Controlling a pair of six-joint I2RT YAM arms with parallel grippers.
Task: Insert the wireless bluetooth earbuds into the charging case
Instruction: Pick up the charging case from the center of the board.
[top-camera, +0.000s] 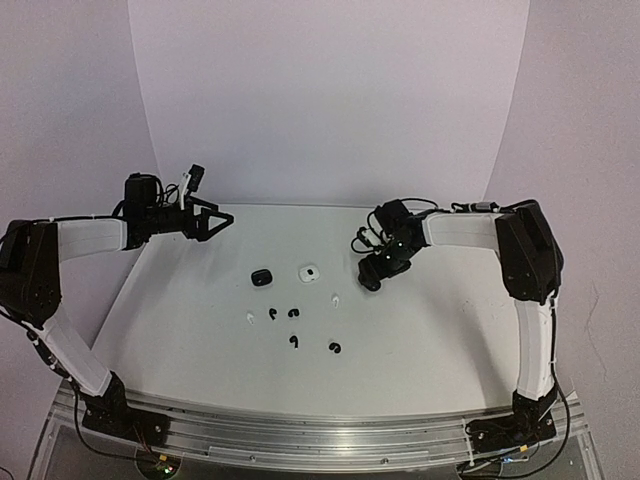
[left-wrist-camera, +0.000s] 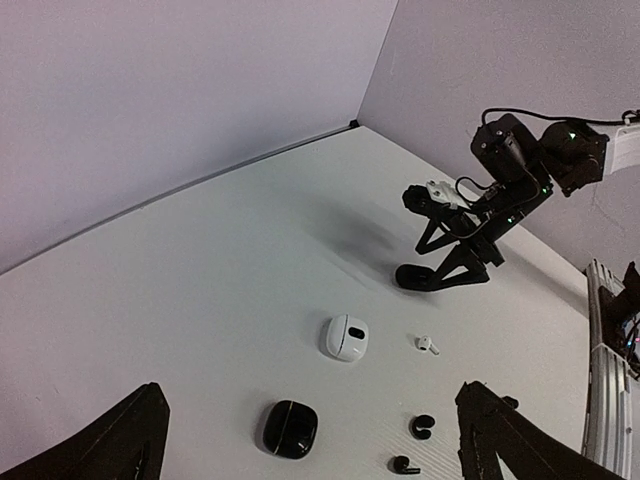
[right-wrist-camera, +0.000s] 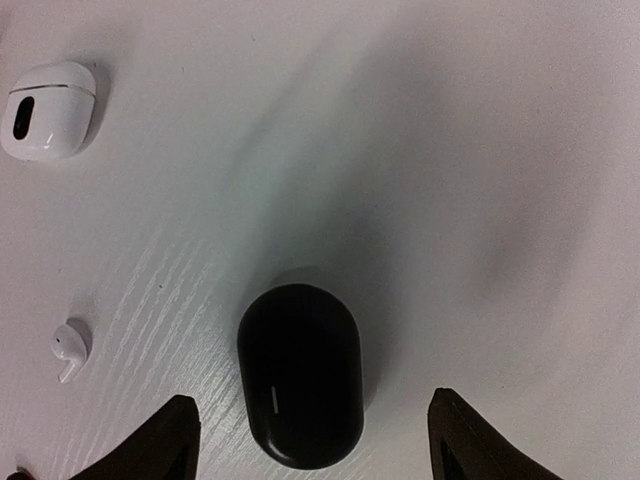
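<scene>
**Right arm over a black case, jaws apart**

Right gripper is hanging low over a black case. Its fingers are standing apart on either side, not touching it. Left gripper is hovering raised at back left, jaws wide, holding nothing. Six earbuds, four black and two white, are lying loose mid-table, outside any case. A second black case and a white case are sitting just behind them.

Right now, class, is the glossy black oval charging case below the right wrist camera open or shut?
Shut: the glossy black oval charging case shows one smooth closed shell, no raised lid, no sockets visible.
</scene>
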